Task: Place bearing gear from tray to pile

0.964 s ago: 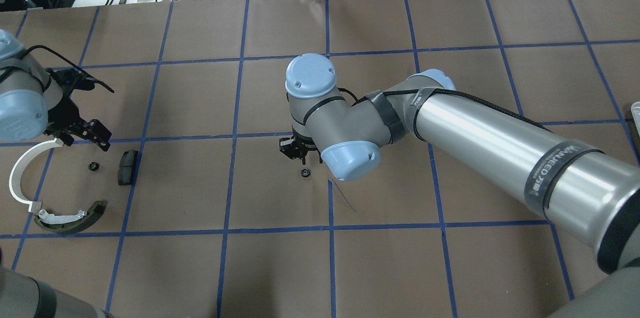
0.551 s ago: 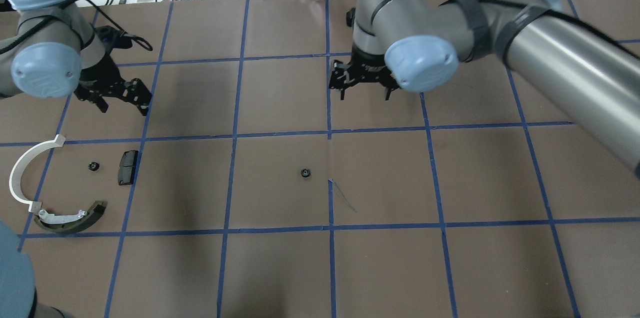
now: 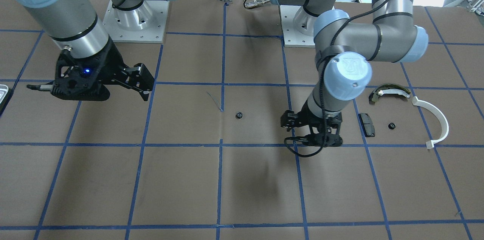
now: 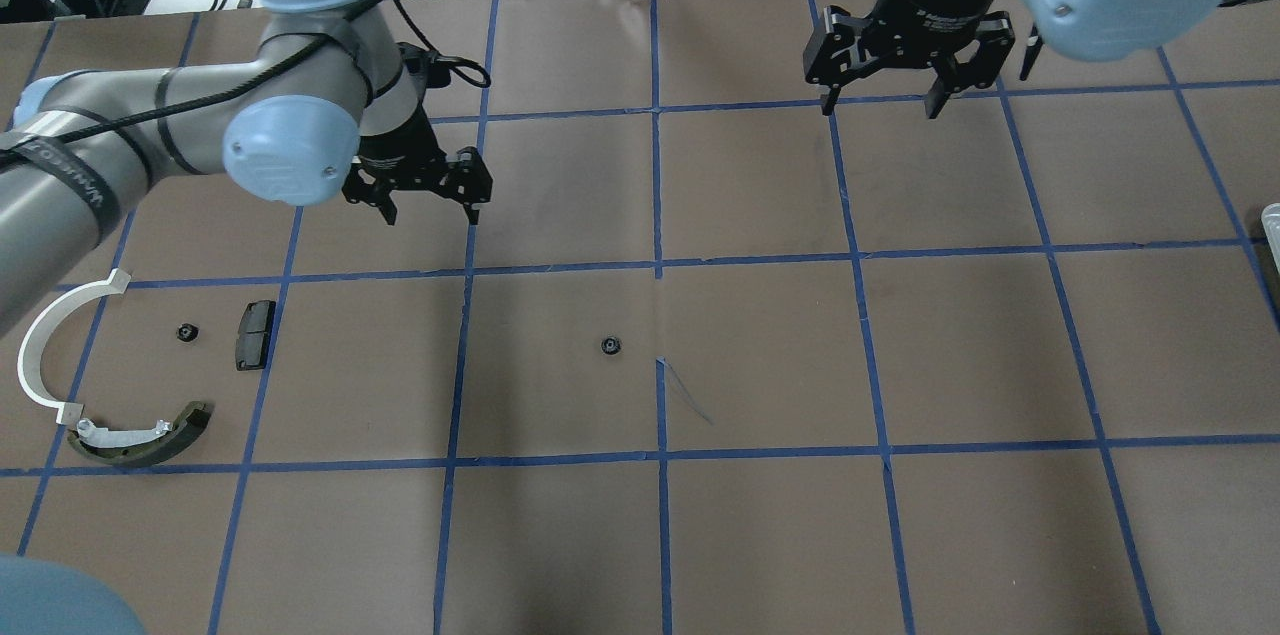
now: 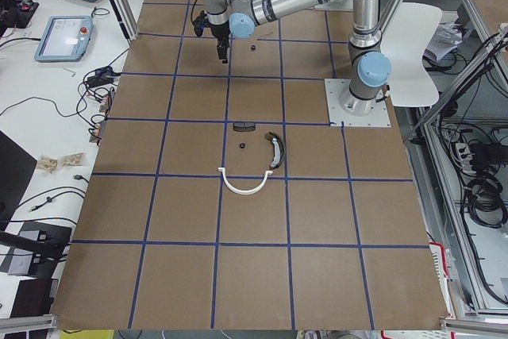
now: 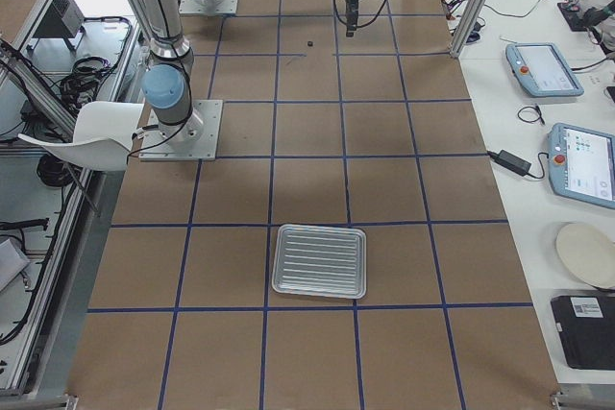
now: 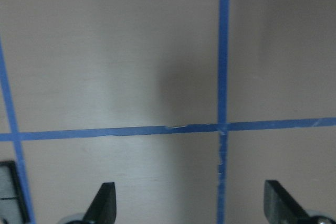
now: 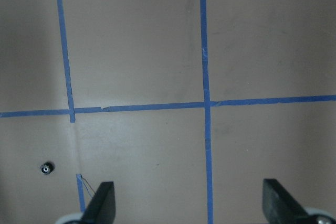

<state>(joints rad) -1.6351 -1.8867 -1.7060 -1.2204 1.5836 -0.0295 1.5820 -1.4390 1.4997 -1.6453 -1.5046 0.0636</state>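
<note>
Blue-gridded brown table (image 4: 760, 355) — ridged tray (image 6: 319, 260), lone bearing gear (image 4: 611, 345), second gear (image 4: 185, 332) beside pile (image 4: 145, 452)

The overhead edge cuts off the tray (image 4: 1273, 223); the bearing gear (image 4: 611, 345), well apart from it, is too small for detail.
</note>
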